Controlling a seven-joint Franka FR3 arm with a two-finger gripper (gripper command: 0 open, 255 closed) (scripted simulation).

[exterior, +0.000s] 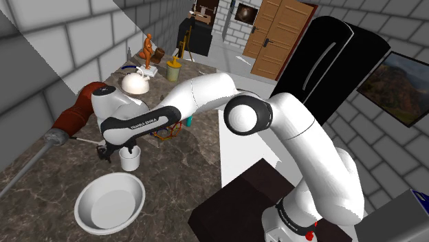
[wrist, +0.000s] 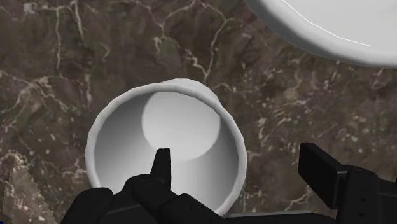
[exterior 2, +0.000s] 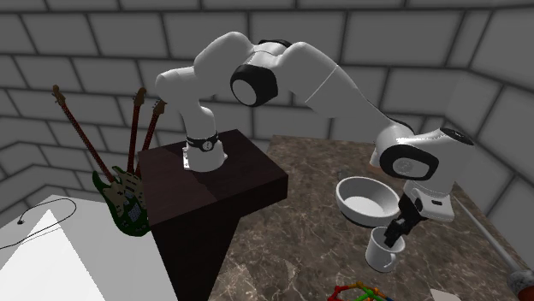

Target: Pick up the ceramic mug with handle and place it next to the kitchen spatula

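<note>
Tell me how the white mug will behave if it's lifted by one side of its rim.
Probably stiff: the mug looks hard and thick-walled. Its smooth wall may slip, and with the open gripper straddling one side, it would likely hang tilted. Upright on the counter, it should slide rather than roll if pushed.

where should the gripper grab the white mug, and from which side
Take the white mug by its wall at the rim, coming straight down from above. It stands upright on the counter with its mouth open to the top, so one finger can go inside and one outside. The open gripper is lined up that way, one finger over the inside and one beyond the rim.
</note>
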